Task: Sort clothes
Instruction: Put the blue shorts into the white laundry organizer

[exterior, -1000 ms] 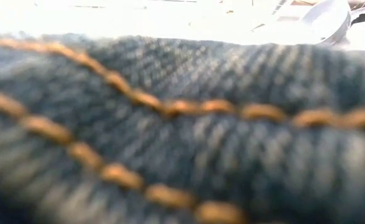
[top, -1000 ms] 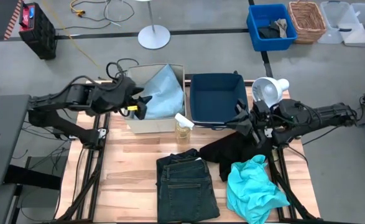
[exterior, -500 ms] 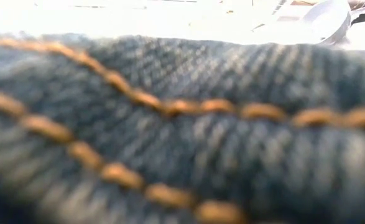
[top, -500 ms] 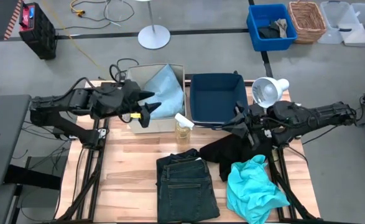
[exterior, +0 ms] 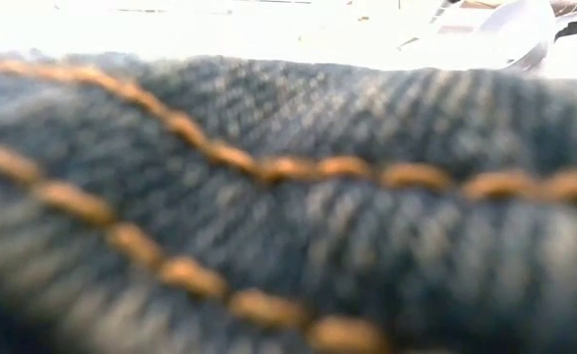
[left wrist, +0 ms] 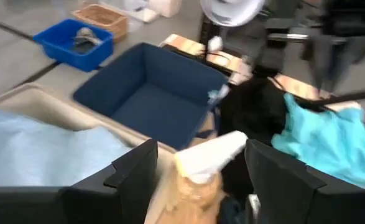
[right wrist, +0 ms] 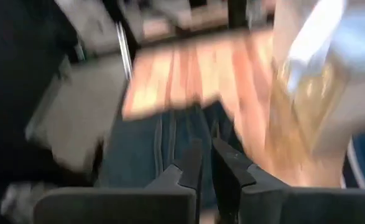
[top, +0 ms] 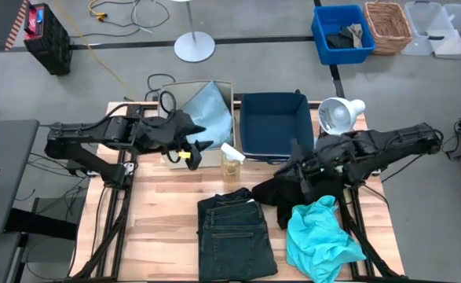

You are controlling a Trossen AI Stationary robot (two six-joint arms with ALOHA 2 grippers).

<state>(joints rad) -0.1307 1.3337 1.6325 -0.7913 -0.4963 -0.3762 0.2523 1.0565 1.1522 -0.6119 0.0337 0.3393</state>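
The pale blue cloth (top: 208, 112) lies in the beige box (top: 184, 158); it also shows in the left wrist view (left wrist: 39, 149). My left gripper (top: 198, 149) (left wrist: 201, 149) is open and empty at that box's front right corner, next to a spray bottle (top: 232, 161). The indigo jeans (top: 235, 236) lie folded on the table and fill the low view (exterior: 288, 197). The black garment (top: 293, 190) and the turquoise top (top: 320, 236) lie on the table's right part. My right gripper (top: 297, 161) (right wrist: 204, 152) is shut and empty above the black garment's far edge.
An empty navy box (top: 273, 126) stands beside the beige box at the far edge. A white lamp (top: 338, 114) stands at the far right. Bare wood (top: 163, 220) lies to the left of the jeans. Bins stand on the floor behind the table.
My left gripper has gone toward the table's right edge and a little toward the near edge, from over the beige box to its front right corner by the spray bottle. My right gripper has gone toward the left and near edges, over the black garment. The clothes have kept still.
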